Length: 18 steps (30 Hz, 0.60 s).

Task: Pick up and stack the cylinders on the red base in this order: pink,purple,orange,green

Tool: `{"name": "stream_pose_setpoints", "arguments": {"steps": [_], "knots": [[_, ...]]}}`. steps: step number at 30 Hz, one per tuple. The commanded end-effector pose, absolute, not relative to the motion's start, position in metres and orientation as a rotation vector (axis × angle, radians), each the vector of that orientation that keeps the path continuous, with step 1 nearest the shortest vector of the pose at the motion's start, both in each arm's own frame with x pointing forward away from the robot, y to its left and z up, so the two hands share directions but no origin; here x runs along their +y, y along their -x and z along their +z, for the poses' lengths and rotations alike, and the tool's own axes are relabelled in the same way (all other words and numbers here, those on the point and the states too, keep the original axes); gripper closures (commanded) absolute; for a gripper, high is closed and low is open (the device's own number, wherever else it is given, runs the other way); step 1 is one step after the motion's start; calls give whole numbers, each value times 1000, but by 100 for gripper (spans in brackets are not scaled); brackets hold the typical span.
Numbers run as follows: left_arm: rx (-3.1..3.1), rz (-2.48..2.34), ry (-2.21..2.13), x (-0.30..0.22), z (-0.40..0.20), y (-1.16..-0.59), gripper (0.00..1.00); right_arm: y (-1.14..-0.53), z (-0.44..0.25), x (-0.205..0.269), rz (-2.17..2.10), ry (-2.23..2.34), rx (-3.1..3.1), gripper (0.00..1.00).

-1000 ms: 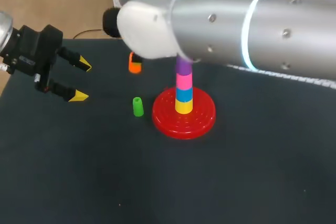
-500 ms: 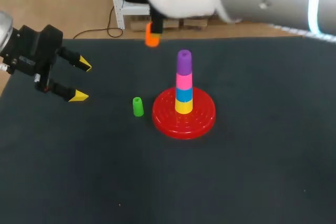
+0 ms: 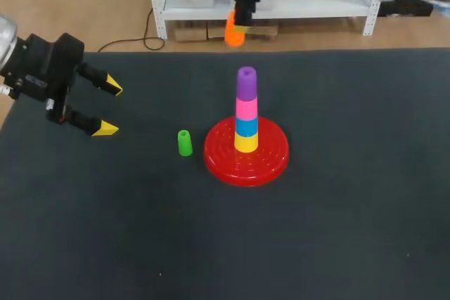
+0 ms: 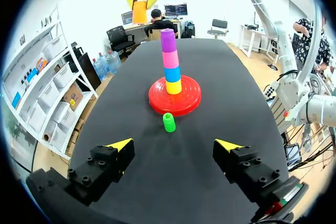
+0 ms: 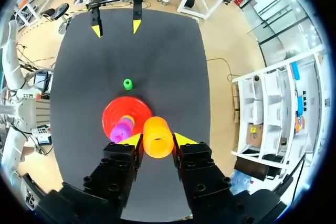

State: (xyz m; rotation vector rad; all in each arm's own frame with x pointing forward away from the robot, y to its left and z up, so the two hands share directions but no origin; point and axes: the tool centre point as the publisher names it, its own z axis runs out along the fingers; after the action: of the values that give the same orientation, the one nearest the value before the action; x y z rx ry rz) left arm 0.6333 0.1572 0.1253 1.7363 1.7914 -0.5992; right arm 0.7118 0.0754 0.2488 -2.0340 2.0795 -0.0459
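My right gripper pinches the orange cylinder between its two yellow tips, one finger on each side. In the head view this cylinder hangs in the air near the far edge of the table, behind the stack. It is a short tube with a smooth, slightly shiny surface, like plastic.

The red base is one round, glossy disc with ring-shaped ridges on its upper face. It lies flat on the table. From its middle a straight column of four cylinders goes up: a yellow cylinder at the bottom, then a blue cylinder, then a pink cylinder, and a purple cylinder on top. The upper end of the purple one shows a hollow.

A single green cylinder stands upright on the table just beside the base, on my left side of it and not touching it. It is small and smooth, also with a hole in its upper end.

So I count six cylinders: four in the column, one on the table, one in my right gripper.

My left gripper is spread wide with nothing between its fingers. It hovers over the left part of the table, well apart from the green cylinder. The table cover is dark and matte.
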Motion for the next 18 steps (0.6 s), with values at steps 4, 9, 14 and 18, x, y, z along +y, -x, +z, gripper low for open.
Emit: {"name": "stream_pose_setpoints", "arguments": {"steps": [4, 9, 14, 18], "knots": [[1791, -598, -1736, 158, 125, -633, 0, -690, 246, 62, -71, 2002, 2043, 100], [1791, -598, -1736, 158, 125, -633, 0, -672, 243, 56, -45, 1956, 2037, 100], [1791, -598, -1736, 158, 125, -633, 0, -658, 240, 54, -21, 1963, 2032, 100], [1791, -598, -1736, 158, 125, -633, 0, -651, 244, 52, -20, 1951, 2019, 100]]}}
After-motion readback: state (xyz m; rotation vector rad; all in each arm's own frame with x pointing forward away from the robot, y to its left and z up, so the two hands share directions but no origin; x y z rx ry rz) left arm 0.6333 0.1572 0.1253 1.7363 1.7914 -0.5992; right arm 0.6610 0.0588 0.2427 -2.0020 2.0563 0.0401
